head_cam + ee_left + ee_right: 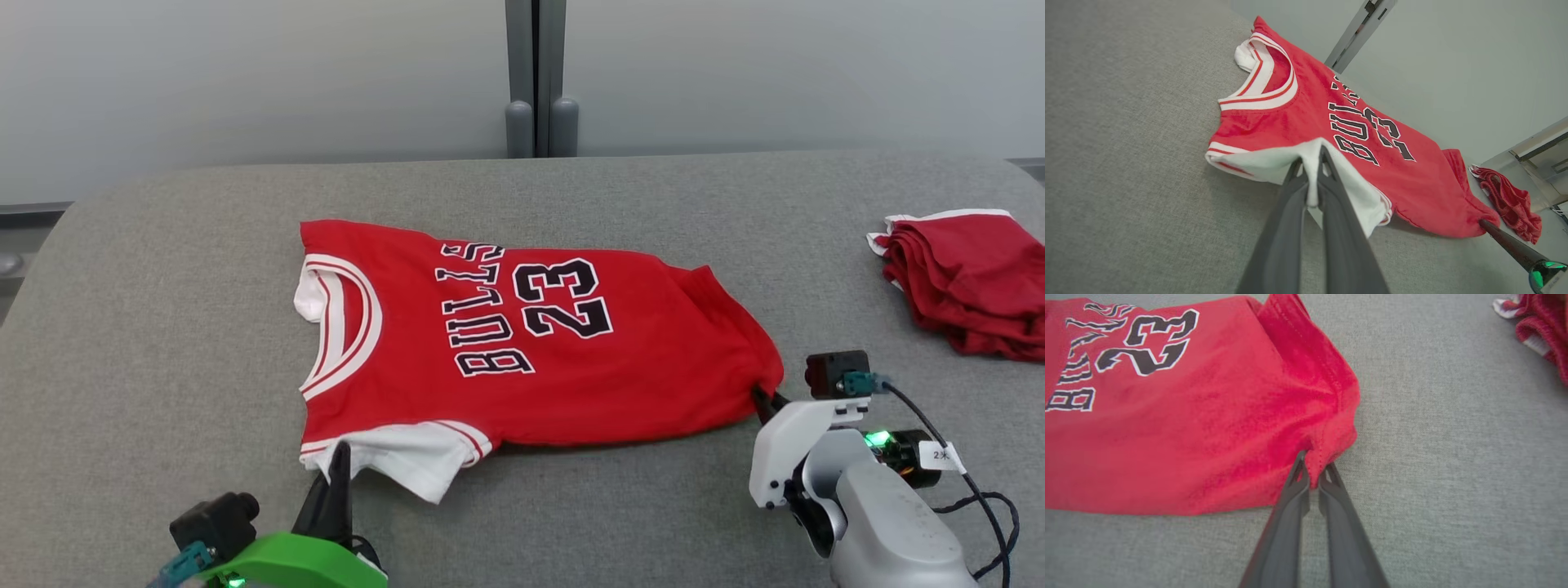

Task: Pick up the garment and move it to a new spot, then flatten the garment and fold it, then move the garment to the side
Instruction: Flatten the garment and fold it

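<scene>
Both clamped tight — left gripper [1311, 163] on white sleeve [1265, 163], right gripper [1312, 471] on hem corner [1331, 437] of jersey [563, 384] — best lift evenly, cloth taut.

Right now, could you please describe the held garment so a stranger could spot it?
On the grey surface, look to the middle: a red jersey lies spread out. Unlike the red bundle at far right, it bears BULLS 23 in black.

Red white-trimmed jersey [620, 376], grey surface [163, 327]
</scene>
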Robot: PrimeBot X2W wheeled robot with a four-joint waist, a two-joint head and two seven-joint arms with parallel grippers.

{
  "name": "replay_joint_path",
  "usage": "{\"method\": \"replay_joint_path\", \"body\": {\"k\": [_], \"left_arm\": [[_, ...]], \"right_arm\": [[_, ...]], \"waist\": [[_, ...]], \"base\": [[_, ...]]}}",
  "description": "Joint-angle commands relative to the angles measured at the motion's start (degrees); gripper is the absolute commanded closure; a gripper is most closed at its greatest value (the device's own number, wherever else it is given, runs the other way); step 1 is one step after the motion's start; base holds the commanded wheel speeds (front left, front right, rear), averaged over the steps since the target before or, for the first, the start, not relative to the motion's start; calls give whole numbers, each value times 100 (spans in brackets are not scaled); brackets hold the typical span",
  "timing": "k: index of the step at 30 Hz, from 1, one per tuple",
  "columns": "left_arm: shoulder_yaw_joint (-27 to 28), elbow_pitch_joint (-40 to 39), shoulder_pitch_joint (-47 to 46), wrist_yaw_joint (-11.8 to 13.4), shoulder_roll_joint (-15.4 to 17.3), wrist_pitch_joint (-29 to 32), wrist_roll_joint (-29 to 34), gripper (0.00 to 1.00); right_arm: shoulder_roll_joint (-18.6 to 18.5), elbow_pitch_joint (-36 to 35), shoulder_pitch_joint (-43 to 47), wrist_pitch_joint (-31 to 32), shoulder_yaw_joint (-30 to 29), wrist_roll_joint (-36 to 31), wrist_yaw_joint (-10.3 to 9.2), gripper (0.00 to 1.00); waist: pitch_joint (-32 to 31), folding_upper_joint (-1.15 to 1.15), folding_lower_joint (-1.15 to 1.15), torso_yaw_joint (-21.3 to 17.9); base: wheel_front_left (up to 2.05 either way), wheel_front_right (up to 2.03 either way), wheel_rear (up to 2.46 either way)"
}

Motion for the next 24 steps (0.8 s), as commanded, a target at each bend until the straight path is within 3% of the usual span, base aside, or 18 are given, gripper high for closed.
{"method": "replay_joint_path", "body": {"k": [1,6,13,19,24], "left_arm": [[9,-62,-164,-1,92,12,75,100],[53,-440,-607,-14,350,119,234,100],[186,-1426,-1347,18,848,402,502,100],[290,-2658,-1980,122,1240,819,761,100],[320,-3536,-2449,165,1520,1224,905,100]], "right_arm": [[-24,-91,-54,-31,46,159,-7,100],[-88,-747,-67,133,371,1153,-7,100],[-510,-2330,109,343,591,2066,-7,100],[-848,-4134,334,636,307,2358,-7,100],[-827,-5679,573,1008,-173,2206,-7,100]], "waist": [[-58,0,0,-14],[-205,0,0,-68],[-373,0,0,-225],[-480,0,0,-425],[-515,0,0,-597]], "base": [[0,0,0],[0,0,0],[0,0,0],[0,0,0],[0,0,0]]}}
